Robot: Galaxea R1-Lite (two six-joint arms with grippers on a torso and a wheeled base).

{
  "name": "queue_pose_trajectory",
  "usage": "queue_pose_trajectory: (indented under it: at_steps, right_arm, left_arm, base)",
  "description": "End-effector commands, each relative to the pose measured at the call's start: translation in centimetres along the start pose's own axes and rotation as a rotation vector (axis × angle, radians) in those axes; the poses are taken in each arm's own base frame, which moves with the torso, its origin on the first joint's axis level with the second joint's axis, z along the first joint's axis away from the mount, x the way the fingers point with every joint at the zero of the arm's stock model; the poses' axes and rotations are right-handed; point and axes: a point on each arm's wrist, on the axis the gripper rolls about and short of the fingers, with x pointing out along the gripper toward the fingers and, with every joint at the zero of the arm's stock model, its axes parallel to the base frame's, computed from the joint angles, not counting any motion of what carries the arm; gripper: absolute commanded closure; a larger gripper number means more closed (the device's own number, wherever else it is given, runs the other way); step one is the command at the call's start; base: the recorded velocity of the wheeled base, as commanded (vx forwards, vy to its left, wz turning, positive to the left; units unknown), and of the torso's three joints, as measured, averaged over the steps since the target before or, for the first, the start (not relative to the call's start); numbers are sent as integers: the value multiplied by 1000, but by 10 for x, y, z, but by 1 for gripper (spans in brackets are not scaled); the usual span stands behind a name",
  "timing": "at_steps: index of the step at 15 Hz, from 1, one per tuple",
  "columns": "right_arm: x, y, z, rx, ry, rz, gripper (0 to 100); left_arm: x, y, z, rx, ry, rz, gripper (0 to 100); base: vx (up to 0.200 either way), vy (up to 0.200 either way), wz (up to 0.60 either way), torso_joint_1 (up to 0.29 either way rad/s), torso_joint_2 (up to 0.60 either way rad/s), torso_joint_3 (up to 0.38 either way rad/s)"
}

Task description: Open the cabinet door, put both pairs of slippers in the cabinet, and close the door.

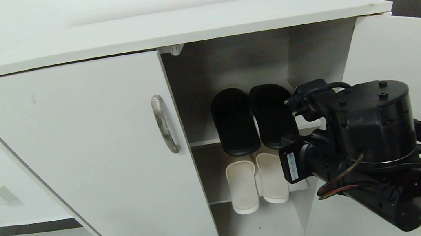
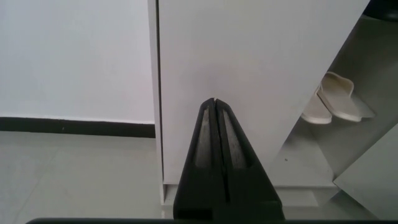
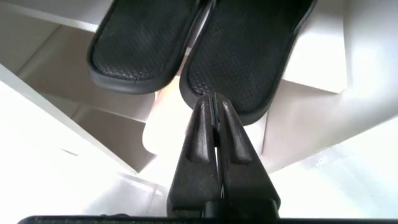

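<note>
Head: white cabinet [image 1: 165, 29], right door [image 1: 404, 58] open, matte black slippers [image 1: 253, 118] on the upper shelf, smooth cream slippers [image 1: 256, 181] below. Left wrist: left gripper [image 2: 214, 102] pinched together, empty, facing the closed door [image 2: 249, 50]. Right wrist: right gripper [image 3: 214, 98] closed too, empty, by the dimpled black heels.

**A:** Where's the right claw [image 1: 289, 142]?

**B:** At the open half of the cabinet [image 1: 165, 29], mostly hidden behind its own wrist [image 1: 376, 123].

**A:** And the slippers?

**B:** The black slippers [image 1: 235, 120] lie side by side on the upper shelf [image 1: 202, 144], just left of the claw. The nearer heel is right at it, though I can't tell if they touch. The white slippers [image 1: 242, 185] sit on the lower shelf [image 1: 220, 202], below the claw and slightly left.

**A:** Doors?

**B:** The left door [image 1: 75, 153], well left of the claw, is shut and has a metal handle [image 1: 164, 123]. The right door [image 1: 411, 52] stands open on the claw's right.
</note>
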Motion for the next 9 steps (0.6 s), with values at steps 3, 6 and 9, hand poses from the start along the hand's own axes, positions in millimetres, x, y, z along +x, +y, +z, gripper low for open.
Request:
queue_pose_trajectory:
  at_steps: [3, 6, 9]
  right_arm:
    - [4, 2, -4, -7, 11, -7, 100]
    - [4, 2, -5, -10, 14, -7, 100]
    - [5, 2, -8, -15, 22, -8, 100]
  left_arm:
    - [0, 0, 0, -1, 1, 0, 100]
    - [0, 0, 0, -1, 0, -1, 100]
    - [0, 0, 0, -1, 0, -1, 100]
  base:
    - [0, 0, 0, 0, 0, 0]
    - [-133, 0, 0, 8, 2, 0]
    - [-200, 0, 0, -2, 5, 2]
